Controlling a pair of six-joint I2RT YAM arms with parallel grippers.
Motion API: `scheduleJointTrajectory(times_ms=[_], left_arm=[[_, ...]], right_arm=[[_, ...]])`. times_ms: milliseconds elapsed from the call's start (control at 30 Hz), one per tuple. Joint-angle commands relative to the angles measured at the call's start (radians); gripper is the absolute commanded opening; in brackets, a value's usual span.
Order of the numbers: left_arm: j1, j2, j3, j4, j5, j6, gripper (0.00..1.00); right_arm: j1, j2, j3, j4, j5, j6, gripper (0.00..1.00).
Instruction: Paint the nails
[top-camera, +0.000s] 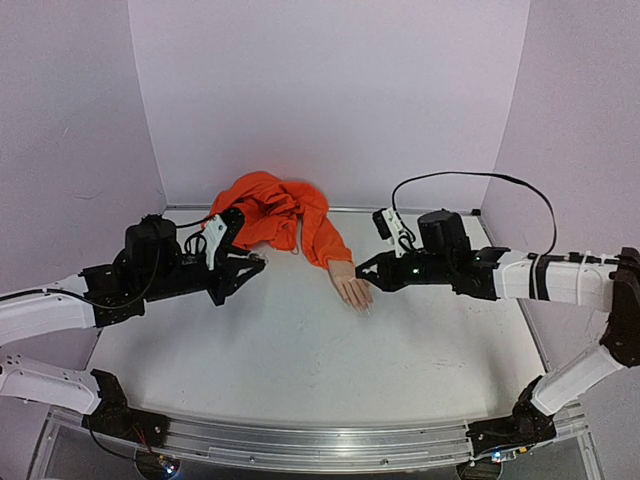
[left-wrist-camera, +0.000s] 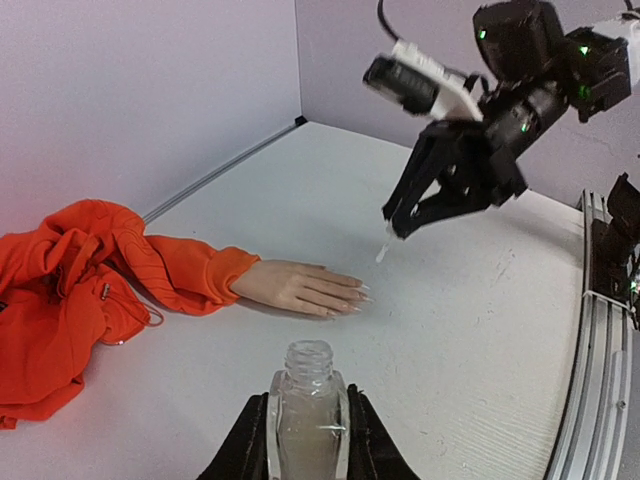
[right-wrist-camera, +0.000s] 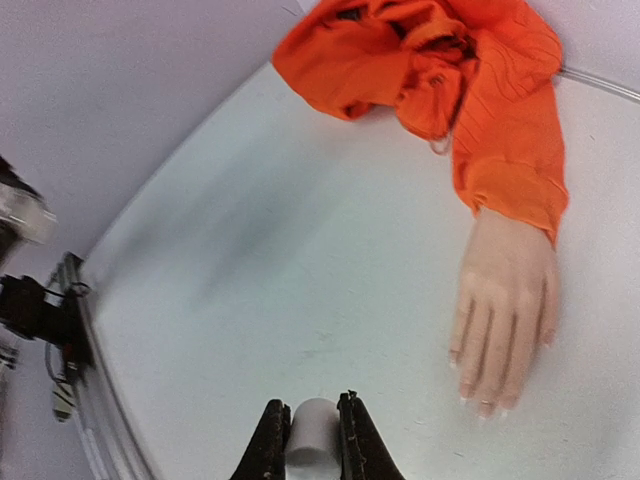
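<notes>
Top external view: the mannequin hand (top-camera: 350, 287) lies flat near the middle of the table (top-camera: 300, 370), with its orange sleeve (top-camera: 290, 215) bunched toward the upper left. Its long axis runs from upper left to lower right, finger ends at the lower-right end. The right gripper (top-camera: 362, 272) hangs just beside those finger ends, on their upper right. The left gripper (top-camera: 262, 261) sits well apart at the left of the frame, so the right arm is plainly the nearer one

Left wrist view: the left jaws pinch a small clear bottle (left-wrist-camera: 308, 400), upright and open-necked, at bottom centre. The nails (left-wrist-camera: 360, 296) show as pale tips at the right end of the hand, mid-frame, above the bottle. In the upper right the right jaws are pressed onto a white brush (left-wrist-camera: 382, 248). Its tip points down and left, in the air, above and a little right of the nails, apart from them

Right wrist view: the right jaws grip the brush's whitish cap (right-wrist-camera: 312, 435) at bottom centre. The hand fills the right half, fingers pointing down the frame. The nails lie at lower right, to the right of the jaws and slightly higher. By my judgement the coming stroke needs the brush carried rightward in this frame and lowered onto a nail, along the finger's line rather than across it
</notes>
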Motion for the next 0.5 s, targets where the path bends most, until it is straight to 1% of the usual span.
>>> scheduleJointTrajectory(times_ms=[0, 100, 167, 333, 467], left_arm=[[0.004, -0.059, 0.113, 0.008, -0.064, 0.002, 0.00], [0.004, -0.053, 0.148, 0.000, -0.093, 0.036, 0.00], [0.004, -0.038, 0.170, 0.000, -0.139, 0.070, 0.00], [0.004, 0.025, 0.209, 0.002, -0.177, 0.134, 0.00], [0.007, 0.045, 0.220, 0.002, -0.212, 0.149, 0.00]], right_arm=[[-0.006, 0.078, 0.072, -0.142, 0.153, -0.164, 0.00], [-0.010, 0.109, 0.079, -0.176, 0.191, -0.209, 0.00], [-0.016, 0.118, 0.068, -0.178, 0.208, -0.227, 0.00], [-0.024, 0.155, 0.062, -0.176, 0.237, -0.282, 0.00], [-0.029, 0.180, 0.057, -0.147, 0.219, -0.302, 0.00]])
